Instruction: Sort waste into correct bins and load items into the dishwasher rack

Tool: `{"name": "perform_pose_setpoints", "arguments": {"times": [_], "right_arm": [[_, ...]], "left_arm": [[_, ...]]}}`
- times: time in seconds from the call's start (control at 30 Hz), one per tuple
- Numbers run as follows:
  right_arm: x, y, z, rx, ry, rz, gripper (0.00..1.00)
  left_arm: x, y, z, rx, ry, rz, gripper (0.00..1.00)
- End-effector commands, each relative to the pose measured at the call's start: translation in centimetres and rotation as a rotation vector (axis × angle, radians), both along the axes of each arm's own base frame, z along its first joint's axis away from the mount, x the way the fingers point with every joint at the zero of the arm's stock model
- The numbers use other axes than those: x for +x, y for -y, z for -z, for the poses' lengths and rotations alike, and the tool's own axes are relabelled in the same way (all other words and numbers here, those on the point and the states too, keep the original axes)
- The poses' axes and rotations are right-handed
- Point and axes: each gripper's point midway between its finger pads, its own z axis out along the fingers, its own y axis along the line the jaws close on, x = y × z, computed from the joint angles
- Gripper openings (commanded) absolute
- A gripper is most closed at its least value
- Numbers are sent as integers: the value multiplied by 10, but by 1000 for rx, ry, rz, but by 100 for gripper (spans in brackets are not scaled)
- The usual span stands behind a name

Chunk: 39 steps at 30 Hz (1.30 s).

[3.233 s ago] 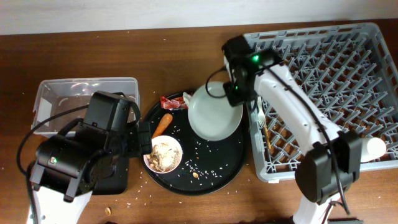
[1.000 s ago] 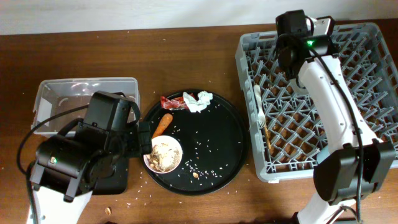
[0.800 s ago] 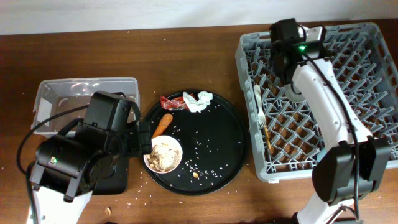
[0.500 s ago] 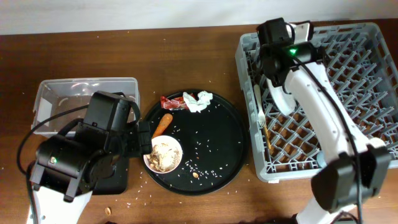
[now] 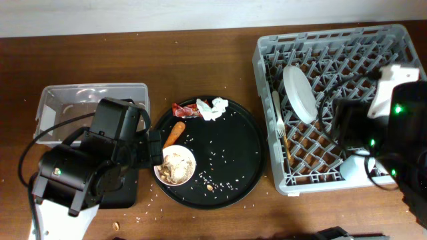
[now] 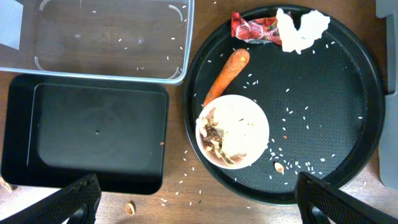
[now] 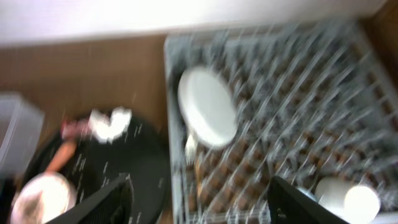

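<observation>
Hovering with my left gripper [image 6: 196,190] and right gripper [image 7: 199,186] wide open and empty, I am looking at the plate [image 5: 299,93] leaning in the rack [image 5: 363,63].

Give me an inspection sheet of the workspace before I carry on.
Surface: wooden table, rice grains scattered.
Job's things: plate leaning in the rack; bowl of scraps, carrot stick, red wrapper, crumpled paper on the round tray; clear tub and black tray hold a few specks.
Clutter: brown crumbs on the table.
Grippers: left tool open, right tool open, both empty.
Cables: black cable looping at the table's left.
Surroundings: pale wall behind.
</observation>
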Motion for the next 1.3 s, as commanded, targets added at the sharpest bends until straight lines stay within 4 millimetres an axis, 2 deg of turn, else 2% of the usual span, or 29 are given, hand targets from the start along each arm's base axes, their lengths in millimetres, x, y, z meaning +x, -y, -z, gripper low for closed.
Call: {"name": "perform_pose_setpoints", "arguments": {"times": [0.0,0.07,0.13,0.17,0.23,0.27,0.3,0.33,0.43,0.47,0.53,0.6,0.63,0.7,0.73,0.8,0.87,0.9,0.97,1.1,1.2,1.27], "right_arm": [[-16,-24,9,102,-62,-108,69],[-29,-23,-4,120,-2,-120,73],[-36,-22,-8,126,18,-123,73],[-38,-23,-6,130,8,-131,69],[-34,-30,10,145,-52,-154,46],[-24,-35,29,145,-114,-159,32],[-14,-37,45,137,-159,-155,28],[9,-43,72,127,-221,-150,24],[58,-55,122,116,-297,-143,4],[79,-61,144,115,-327,-144,4],[110,-71,179,104,-382,-146,4],[132,-79,212,86,-429,-146,4],[146,-76,234,45,-449,-120,4],[165,-69,261,-1,-460,-79,4],[170,-63,267,-24,-458,-41,4],[180,-35,268,-103,-424,90,4],[185,-3,260,-169,-389,194,4],[184,6,258,-175,-393,217,4],[180,19,255,-156,-407,242,4],[174,47,236,-130,-379,302,4],[166,76,221,-104,-360,369,4],[160,86,216,-86,-360,388,4]], "left_arm": [[0,-3,-7,-3,27,-21,99],[0,-3,-7,-3,27,-21,99],[0,-3,-7,-3,27,-21,99],[0,-3,-7,-3,27,-21,99],[1,-3,-7,-4,28,-21,99],[0,-3,-7,-3,27,-21,99],[0,-3,-7,-3,27,-21,99],[0,-3,-7,-3,27,-21,99],[0,-3,-7,-3,27,-21,99],[0,-3,-7,-3,27,-21,99],[0,-3,-7,-3,27,-21,99],[1,-3,-7,-3,27,-21,99],[1,-3,-7,-3,27,-21,99],[0,-3,-7,-3,27,-21,99],[0,-3,-7,-3,27,-21,99],[0,-3,-7,-3,27,-21,99],[0,-3,-7,-3,27,-21,99],[0,-3,-7,-3,27,-21,99],[0,-3,-7,-3,27,-21,99],[0,-3,-7,-3,27,-21,99],[0,-3,-7,-3,27,-21,99],[0,-3,-7,-3,27,-21,99]]}}
